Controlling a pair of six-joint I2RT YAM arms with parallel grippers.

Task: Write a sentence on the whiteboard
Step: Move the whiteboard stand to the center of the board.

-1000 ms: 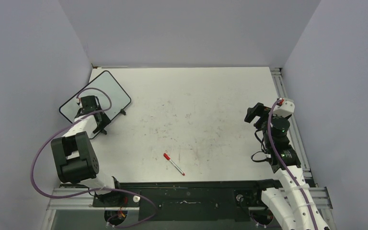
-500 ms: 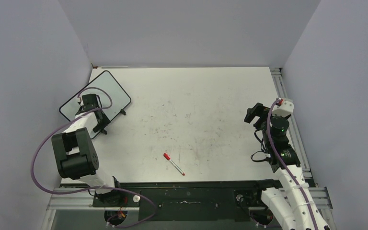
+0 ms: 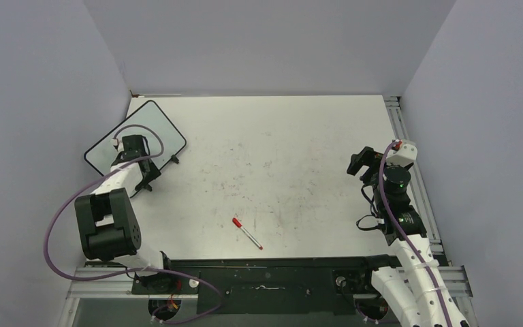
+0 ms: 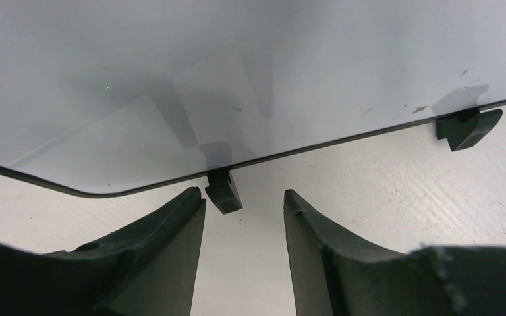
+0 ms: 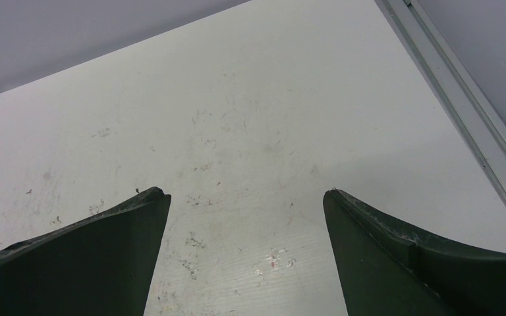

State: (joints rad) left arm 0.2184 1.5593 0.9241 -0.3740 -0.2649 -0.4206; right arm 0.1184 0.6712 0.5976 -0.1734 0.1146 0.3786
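Observation:
The whiteboard (image 3: 162,129) lies at the far left of the table, white with a thin black frame. Its face is blank in both views; no red sentence shows. In the left wrist view the board (image 4: 250,66) fills the top, with its near edge and two black feet (image 4: 224,191) just ahead of my fingertips. My left gripper (image 3: 141,170) (image 4: 244,201) is open and empty at that near edge, with one foot close by its left fingertip. My right gripper (image 3: 362,162) (image 5: 245,197) is open and empty above the bare table at the right.
A marker (image 3: 246,233) with a red cap and white body lies on the scuffed tabletop (image 3: 279,157) near the front middle. Grey walls close in the left, back and right. A metal rail (image 3: 408,143) runs along the right edge.
My left gripper has shifted slightly to the right along the board's near edge. The right arm, the marker and the board have not moved.

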